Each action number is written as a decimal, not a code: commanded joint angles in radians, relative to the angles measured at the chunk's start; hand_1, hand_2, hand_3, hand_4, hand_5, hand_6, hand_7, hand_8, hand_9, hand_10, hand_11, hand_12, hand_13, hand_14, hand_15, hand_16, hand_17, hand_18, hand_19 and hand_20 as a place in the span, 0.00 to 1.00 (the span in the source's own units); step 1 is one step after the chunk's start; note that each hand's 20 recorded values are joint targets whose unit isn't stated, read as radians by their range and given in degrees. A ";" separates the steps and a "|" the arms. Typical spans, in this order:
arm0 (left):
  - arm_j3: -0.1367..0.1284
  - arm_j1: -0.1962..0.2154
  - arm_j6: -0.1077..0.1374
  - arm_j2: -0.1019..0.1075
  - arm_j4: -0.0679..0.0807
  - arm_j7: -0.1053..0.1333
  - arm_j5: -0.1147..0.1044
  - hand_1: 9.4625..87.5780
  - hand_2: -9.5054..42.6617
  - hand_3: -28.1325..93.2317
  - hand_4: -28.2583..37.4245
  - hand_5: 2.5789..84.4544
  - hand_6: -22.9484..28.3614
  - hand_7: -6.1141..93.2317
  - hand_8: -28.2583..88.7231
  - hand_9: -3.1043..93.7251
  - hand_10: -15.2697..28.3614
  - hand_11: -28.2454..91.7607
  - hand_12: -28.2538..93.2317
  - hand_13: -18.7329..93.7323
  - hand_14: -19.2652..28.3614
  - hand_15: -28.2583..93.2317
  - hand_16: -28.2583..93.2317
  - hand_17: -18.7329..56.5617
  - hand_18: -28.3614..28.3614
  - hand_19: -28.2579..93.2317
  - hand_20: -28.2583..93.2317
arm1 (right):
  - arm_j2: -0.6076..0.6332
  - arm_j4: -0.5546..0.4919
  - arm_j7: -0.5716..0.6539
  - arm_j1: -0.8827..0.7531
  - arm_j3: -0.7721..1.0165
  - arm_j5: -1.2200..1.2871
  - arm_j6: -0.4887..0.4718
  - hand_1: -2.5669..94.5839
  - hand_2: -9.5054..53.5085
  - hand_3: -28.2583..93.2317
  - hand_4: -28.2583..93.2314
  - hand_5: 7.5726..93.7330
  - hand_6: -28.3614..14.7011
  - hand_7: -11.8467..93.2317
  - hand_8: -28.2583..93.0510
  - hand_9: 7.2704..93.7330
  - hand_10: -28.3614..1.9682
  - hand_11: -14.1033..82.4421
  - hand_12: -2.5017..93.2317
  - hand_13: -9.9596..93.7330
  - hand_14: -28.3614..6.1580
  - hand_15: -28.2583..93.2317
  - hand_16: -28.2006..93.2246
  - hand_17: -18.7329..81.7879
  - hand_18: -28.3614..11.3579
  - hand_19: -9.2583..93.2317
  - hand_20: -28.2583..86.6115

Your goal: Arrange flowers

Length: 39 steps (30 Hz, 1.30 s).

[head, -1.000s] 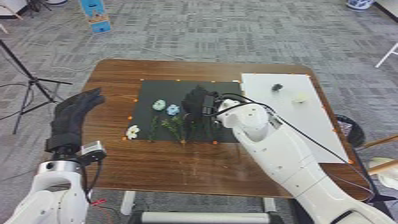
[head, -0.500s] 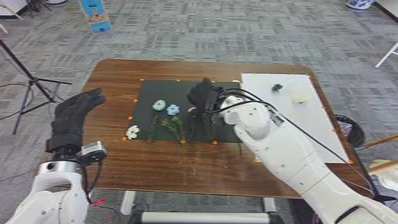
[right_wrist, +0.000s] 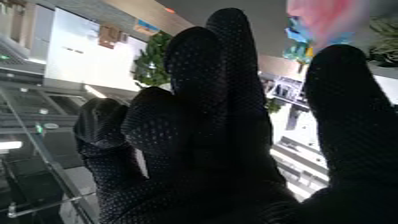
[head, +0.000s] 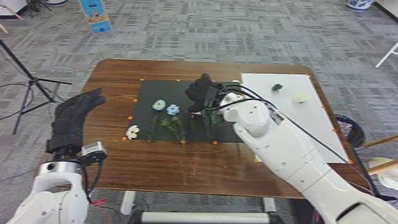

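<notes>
My right hand [head: 202,94] is over the black mat [head: 154,89], thumb and fingers closed in a grip. A pink flower [right_wrist: 324,17] is held between them. The blue flower [head: 172,109] and green stems [head: 174,130] lie on the mat, the white flower [head: 132,132] at its near left corner. I judge the step as placing the pink flower on the mat; next, open the hand to let it go.

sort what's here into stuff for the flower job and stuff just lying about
Seem part of the job:
- pale green flower
- blue flower
- white flower
- green stems
- black mat

Probably just around:
- tripod
- blue panel on the floor
</notes>
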 commanded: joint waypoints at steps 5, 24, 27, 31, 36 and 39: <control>-0.010 0.027 0.014 -0.014 -0.017 0.007 0.001 0.20 0.49 0.81 0.00 0.57 0.52 0.22 0.16 0.56 0.65 0.40 0.32 0.49 0.67 0.32 0.22 0.34 0.64 0.28 0.36 | 0.142 -0.219 0.118 0.095 -0.017 0.272 -0.009 0.25 0.15 0.75 0.10 0.77 0.70 0.37 0.15 0.84 0.48 0.61 0.40 0.78 0.39 0.84 0.60 0.52 0.04 0.90 0.84; -0.050 0.077 0.030 -0.017 -0.035 -0.001 -0.004 0.20 0.49 0.81 0.00 0.58 0.52 0.22 0.16 0.56 0.66 0.40 0.32 0.49 0.67 0.32 0.22 0.34 0.63 0.28 0.36 | 0.509 -0.179 0.104 -0.170 0.296 0.149 0.089 0.21 0.01 0.78 0.08 0.64 0.63 0.34 0.17 0.74 0.45 0.52 0.37 0.72 0.36 0.73 0.57 0.45 0.07 0.81 0.82; -0.046 0.080 0.028 -0.020 -0.037 0.001 -0.003 0.19 0.49 0.82 0.00 0.58 0.52 0.22 0.16 0.56 0.66 0.40 0.32 0.49 0.67 0.32 0.22 0.34 0.63 0.28 0.36 | 0.479 -0.122 0.084 -0.184 0.341 0.076 0.070 0.19 0.00 0.77 0.08 0.63 0.62 0.33 0.18 0.73 0.44 0.51 0.37 0.71 0.35 0.73 0.57 0.45 0.06 0.80 0.83; -0.036 0.068 0.024 -0.019 -0.035 0.000 -0.001 0.20 0.49 0.81 0.00 0.58 0.52 0.22 0.16 0.56 0.66 0.40 0.32 0.49 0.67 0.32 0.22 0.34 0.63 0.28 0.36 | 0.442 -0.070 0.047 -0.191 0.385 0.015 0.048 0.18 0.00 0.77 0.06 0.60 0.60 0.32 0.18 0.71 0.43 0.51 0.37 0.70 0.34 0.74 0.57 0.44 0.05 0.80 0.83; -0.036 0.065 0.023 -0.018 -0.037 0.003 0.000 0.20 0.49 0.81 0.00 0.58 0.52 0.22 0.17 0.56 0.66 0.40 0.32 0.49 0.67 0.32 0.22 0.34 0.63 0.28 0.36 | 0.419 -0.024 0.009 -0.192 0.408 -0.036 0.048 0.16 0.00 0.77 0.05 0.60 0.59 0.31 0.18 0.71 0.42 0.52 0.37 0.70 0.34 0.75 0.57 0.44 0.05 0.80 0.83; -0.036 0.067 0.023 -0.020 -0.039 0.004 -0.001 0.20 0.49 0.82 0.00 0.58 0.52 0.22 0.16 0.56 0.66 0.40 0.32 0.49 0.67 0.32 0.22 0.34 0.63 0.28 0.36 | 0.405 0.000 0.006 -0.194 0.419 -0.064 0.050 0.15 0.00 0.77 0.04 0.60 0.59 0.30 0.18 0.72 0.42 0.52 0.37 0.70 0.33 0.75 0.57 0.44 0.04 0.80 0.84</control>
